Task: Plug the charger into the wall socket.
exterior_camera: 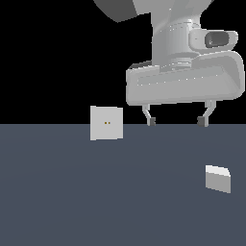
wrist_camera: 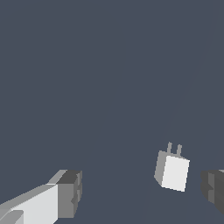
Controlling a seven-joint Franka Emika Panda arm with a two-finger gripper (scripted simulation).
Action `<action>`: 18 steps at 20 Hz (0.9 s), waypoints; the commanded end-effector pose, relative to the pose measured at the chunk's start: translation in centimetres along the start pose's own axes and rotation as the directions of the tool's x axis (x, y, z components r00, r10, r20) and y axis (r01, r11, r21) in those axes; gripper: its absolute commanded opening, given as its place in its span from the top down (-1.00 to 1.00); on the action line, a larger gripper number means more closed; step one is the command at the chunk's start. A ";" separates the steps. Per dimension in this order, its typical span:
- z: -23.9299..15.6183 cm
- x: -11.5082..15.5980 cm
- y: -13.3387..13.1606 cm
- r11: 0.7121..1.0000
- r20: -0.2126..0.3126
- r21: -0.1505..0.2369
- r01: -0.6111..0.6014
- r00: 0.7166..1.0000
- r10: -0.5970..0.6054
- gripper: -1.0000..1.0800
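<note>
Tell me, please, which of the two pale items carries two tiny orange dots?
The wall socket, the upright square plate at the exterior view's left; the charger is a plain boxy block.

The charger [exterior_camera: 218,178] is a small light-grey block with a lighter top face, lying flat on the dark bench toward the exterior view's right. The wrist view shows two short prongs sticking out of one end [wrist_camera: 172,171]. The wall socket [exterior_camera: 106,123] is a flat off-white square plate standing upright, two tiny orange dots at its centre, well apart from the charger.
</note>
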State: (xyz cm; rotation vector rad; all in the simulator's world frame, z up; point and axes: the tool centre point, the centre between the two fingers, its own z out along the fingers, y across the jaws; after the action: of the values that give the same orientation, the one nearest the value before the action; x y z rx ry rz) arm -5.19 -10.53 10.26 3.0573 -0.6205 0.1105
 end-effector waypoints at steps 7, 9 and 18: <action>2.9 -2.2 5.0 0.985 -0.029 -0.010 -0.171 0.985 0.171 -0.92; 3.3 -2.6 5.6 0.981 -0.033 -0.011 -0.194 0.981 0.194 -0.92; 3.9 -3.0 6.3 0.975 -0.037 -0.011 -0.221 0.975 0.220 -0.92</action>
State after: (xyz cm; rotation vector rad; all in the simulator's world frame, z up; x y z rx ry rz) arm -10.24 -15.35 6.13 2.9522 -0.9545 0.1612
